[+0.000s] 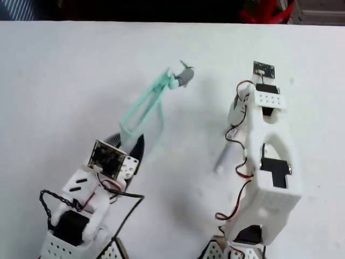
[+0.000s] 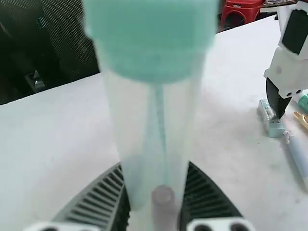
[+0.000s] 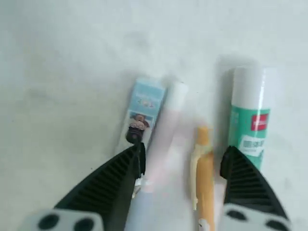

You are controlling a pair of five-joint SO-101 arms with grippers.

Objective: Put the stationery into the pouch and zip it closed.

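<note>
The left gripper [image 2: 155, 168] is clamped on the pouch [image 2: 151, 106], a translucent teal sleeve that is held out from the jaws over the white table [image 1: 64, 70]. The fingers [image 3: 118, 180] of the right gripper [image 3: 185, 153] are set apart and lowered over the stationery. A pale pen [image 3: 163, 130] and an orange pen [image 3: 204, 163] are straddled between them. An eraser [image 3: 147, 103] is seen just beside one fingertip, and a glue stick [image 3: 248, 110] beside the other.

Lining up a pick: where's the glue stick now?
In the right wrist view the glue stick lies on the table by one finger of the right gripper, next to the orange pen.
</note>
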